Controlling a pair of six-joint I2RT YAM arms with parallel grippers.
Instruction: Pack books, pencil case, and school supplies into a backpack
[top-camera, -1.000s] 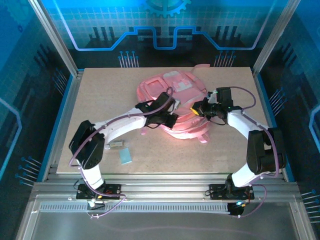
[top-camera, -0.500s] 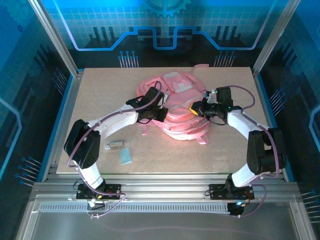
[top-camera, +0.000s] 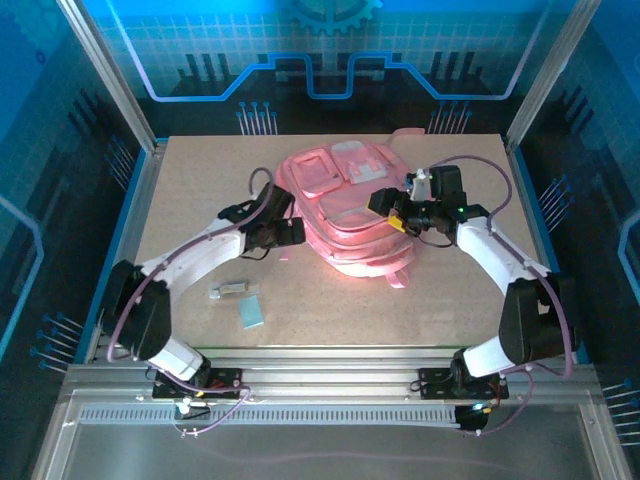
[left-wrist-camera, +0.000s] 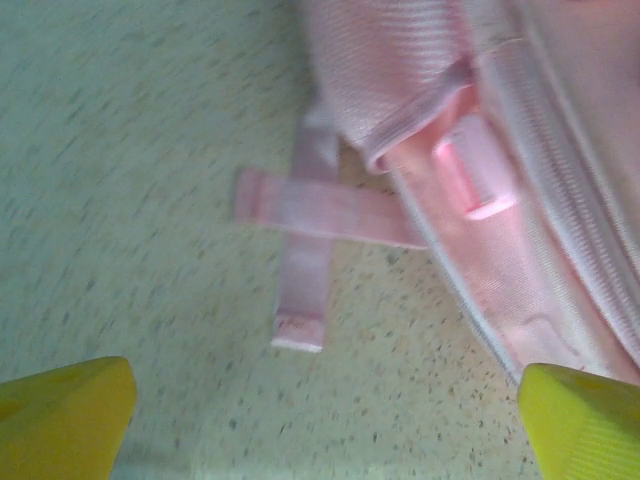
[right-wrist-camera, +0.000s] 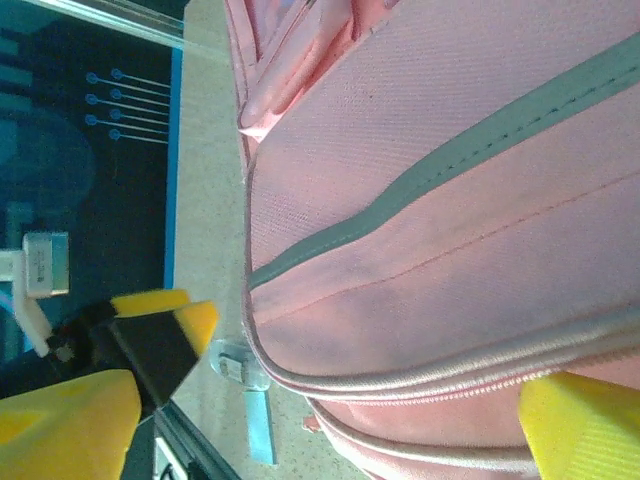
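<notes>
The pink backpack (top-camera: 345, 205) lies flat in the middle of the table, front pockets up. My left gripper (top-camera: 292, 232) hovers open beside its left edge, over bare table and two loose strap ends (left-wrist-camera: 300, 290); nothing is between its fingers (left-wrist-camera: 62, 415). My right gripper (top-camera: 387, 207) stands open over the backpack's right side, with pink fabric (right-wrist-camera: 420, 250) under the wide jaws. The school supplies lie near the front left: a pale blue rectangle (top-camera: 251, 312) and a small packet (top-camera: 228, 291). The books and the pencil case are out of view.
Metal frame posts (top-camera: 100, 70) and blue panels enclose the table (top-camera: 200, 180). In the right wrist view the left gripper's yellow tips (right-wrist-camera: 165, 305) show past the backpack's edge, with the blue rectangle (right-wrist-camera: 260, 430) beyond.
Both grippers have gone from shut to open. The left arm pulled back left, off the backpack. The backpack has stayed in much the same place.
</notes>
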